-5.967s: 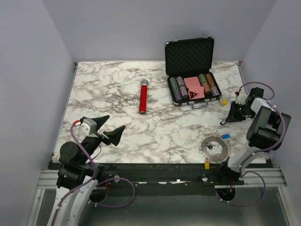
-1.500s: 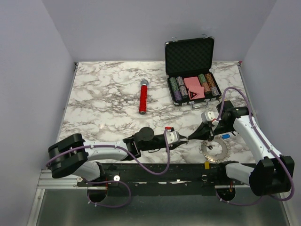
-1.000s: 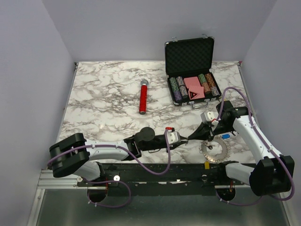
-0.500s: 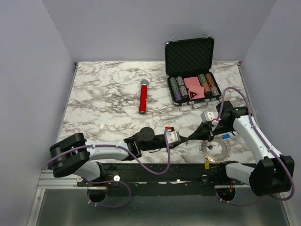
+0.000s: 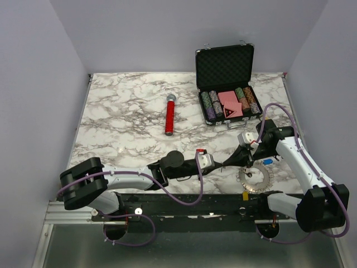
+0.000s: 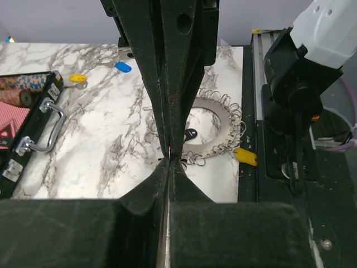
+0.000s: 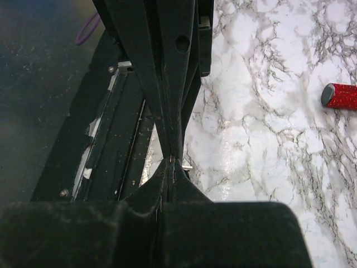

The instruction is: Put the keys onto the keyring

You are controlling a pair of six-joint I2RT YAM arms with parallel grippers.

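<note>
Keyring (image 6: 226, 120) on table (image 5: 128, 111), left gripper (image 6: 169, 164) and right gripper (image 7: 171, 163) closed, tips touching

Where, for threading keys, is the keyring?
In the top view, the keyring lies at the near right edge of the table, just nearer than the blue key.

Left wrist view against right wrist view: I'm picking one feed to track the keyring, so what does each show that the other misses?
Only the left wrist view shows the keyring with a black-headed key within its loop, a blue-headed key and the case handle. Only the right wrist view shows the end of the red microphone. Both show the marble table and the left tool and right tool, both shut, meeting tip to tip.
</note>
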